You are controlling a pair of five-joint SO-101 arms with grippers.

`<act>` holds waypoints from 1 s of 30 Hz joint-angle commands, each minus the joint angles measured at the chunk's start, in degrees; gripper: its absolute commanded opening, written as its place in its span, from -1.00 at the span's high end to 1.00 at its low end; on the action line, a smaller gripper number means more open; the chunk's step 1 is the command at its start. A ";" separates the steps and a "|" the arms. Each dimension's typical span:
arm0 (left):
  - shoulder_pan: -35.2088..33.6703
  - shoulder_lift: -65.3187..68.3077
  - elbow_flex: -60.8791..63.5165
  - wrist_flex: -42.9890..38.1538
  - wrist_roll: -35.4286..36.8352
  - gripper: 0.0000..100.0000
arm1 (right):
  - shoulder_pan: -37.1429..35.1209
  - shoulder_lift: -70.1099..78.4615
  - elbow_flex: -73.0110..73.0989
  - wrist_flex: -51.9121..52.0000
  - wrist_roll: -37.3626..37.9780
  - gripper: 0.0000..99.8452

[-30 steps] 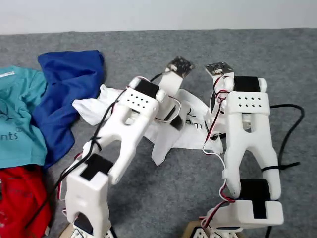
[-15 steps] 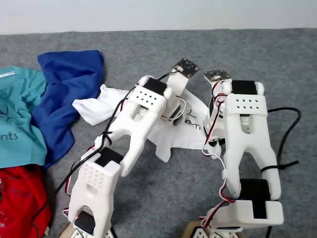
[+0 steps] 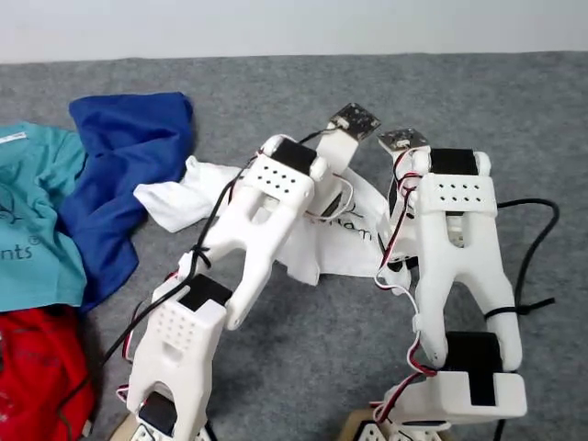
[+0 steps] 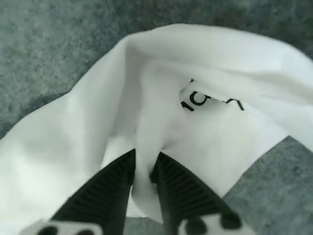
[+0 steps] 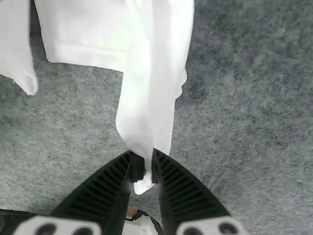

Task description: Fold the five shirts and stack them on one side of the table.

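A: The right gripper (image 5: pixel 143 164) is clamped on a narrow strip of the white shirt (image 5: pixel 156 73). The left gripper (image 4: pixel 144 164) is pinched on a raised ridge of the same cloth. Do both holds look sound?

B: I'd say so. The fabric looks thin, light and limp. It drapes from the jaws and keeps no shape of its own. I doubt it will slip, but it will sag and bunch wherever nothing holds it.

A: Where is the best place to take it?

B: At a hem, a shoulder seam or a corner, where the layers double up. The two holds should be well apart so the edge between them hangs straight. Here the grippers sit close together, and the rest of the shirt lies crumpled.

A: And where is the shirt?

B: On the grey surface (image 3: pixel 514 119), under and beyond both wrists. One loose end lies just beside the blue shirt (image 3: pixel 129 175).

A: The arms?

B: The left arm (image 3: pixel 253 230) stretches forward and leans in toward the right arm (image 3: pixel 455 239), which extends straight ahead. Both wrists tip downward. Off to the side lie the teal shirt (image 3: pixel 32 220) and the red shirt (image 3: pixel 37 377), both unfolded.
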 commanded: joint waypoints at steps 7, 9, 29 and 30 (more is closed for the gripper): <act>-0.18 -1.14 -26.51 15.91 0.35 0.98 | 0.75 -7.16 -0.70 -0.22 0.53 0.98; -0.18 -1.14 -31.08 16.70 0.53 0.98 | 0.75 -9.80 -0.70 -0.22 0.62 0.98; -14.51 -26.46 -42.07 16.53 0.09 0.99 | 11.74 -38.81 -5.36 -12.09 6.33 0.98; -14.51 -28.04 -42.07 16.53 0.09 0.99 | 11.74 -39.52 -7.21 -12.09 6.33 0.98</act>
